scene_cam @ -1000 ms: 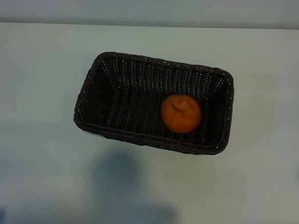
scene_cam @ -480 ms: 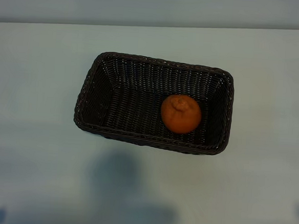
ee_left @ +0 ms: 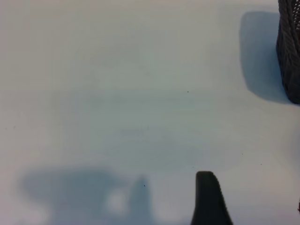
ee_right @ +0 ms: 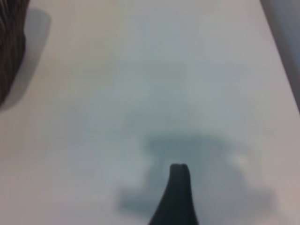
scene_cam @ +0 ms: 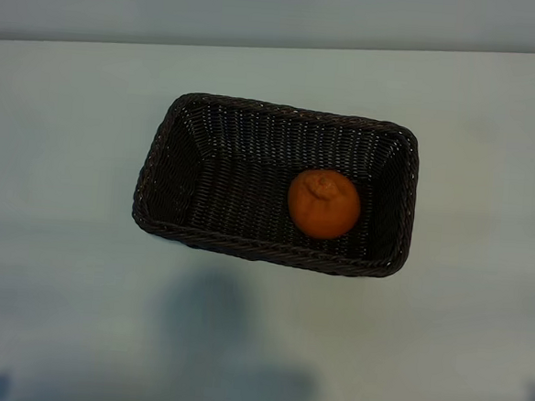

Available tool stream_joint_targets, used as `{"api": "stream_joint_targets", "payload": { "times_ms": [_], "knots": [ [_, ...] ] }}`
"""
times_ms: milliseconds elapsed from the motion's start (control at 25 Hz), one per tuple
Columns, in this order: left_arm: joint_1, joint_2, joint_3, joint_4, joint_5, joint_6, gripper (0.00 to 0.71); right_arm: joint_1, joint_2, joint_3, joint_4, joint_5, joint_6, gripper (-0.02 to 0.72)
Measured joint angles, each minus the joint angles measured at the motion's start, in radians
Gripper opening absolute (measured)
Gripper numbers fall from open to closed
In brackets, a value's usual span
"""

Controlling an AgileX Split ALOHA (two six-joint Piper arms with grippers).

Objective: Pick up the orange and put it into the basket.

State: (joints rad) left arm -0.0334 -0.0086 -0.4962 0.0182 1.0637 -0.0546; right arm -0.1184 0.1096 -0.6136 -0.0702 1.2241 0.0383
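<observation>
The orange (scene_cam: 323, 203) lies inside the dark-brown wicker basket (scene_cam: 175, 139), in its right half, stem end up. Nothing touches either. Neither gripper shows in the exterior view. In the left wrist view, one dark finger (ee_left: 209, 199) of my left gripper hangs over bare table with nothing against it, and the basket's corner (ee_left: 289, 47) lies farther off. In the right wrist view, one dark finger (ee_right: 178, 192) of my right gripper stands over bare table, empty, with the basket's side (ee_right: 9, 42) at the picture's edge. Both grippers are open and well away from the basket.
The pale table (scene_cam: 70, 269) stretches around the basket on every side. Its far edge (scene_cam: 278, 45) meets a grey wall. Arm shadows (scene_cam: 230, 345) fall on the near part of the table.
The orange and the basket have not moved. A faint dark shape at the exterior view's right edge has drifted toward the near edge.
</observation>
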Motion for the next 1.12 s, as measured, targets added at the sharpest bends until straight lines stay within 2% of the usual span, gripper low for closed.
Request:
{"api": "stream_joint_targets", "payload": {
  "times_ms": [200, 440, 760, 1120],
  "knots": [
    [0.0, 0.0, 0.0, 0.0, 0.0, 0.0, 0.481, 0.0, 0.0, 0.06, 0.007, -0.001, -0.002, 0.598],
    [0.0, 0.0, 0.0, 0.0, -0.001, 0.0, 0.481, 0.0, -0.002, 0.087, 0.034, -0.047, -0.003, 0.598],
    [0.0, 0.0, 0.0, 0.0, -0.001, 0.0, 0.481, 0.0, -0.004, 0.087, 0.093, -0.069, -0.071, 0.597],
    [0.0, 0.0, 0.0, 0.0, -0.001, 0.0, 0.481, 0.0, -0.004, 0.087, 0.131, -0.073, -0.067, 0.597]
  ]
}}
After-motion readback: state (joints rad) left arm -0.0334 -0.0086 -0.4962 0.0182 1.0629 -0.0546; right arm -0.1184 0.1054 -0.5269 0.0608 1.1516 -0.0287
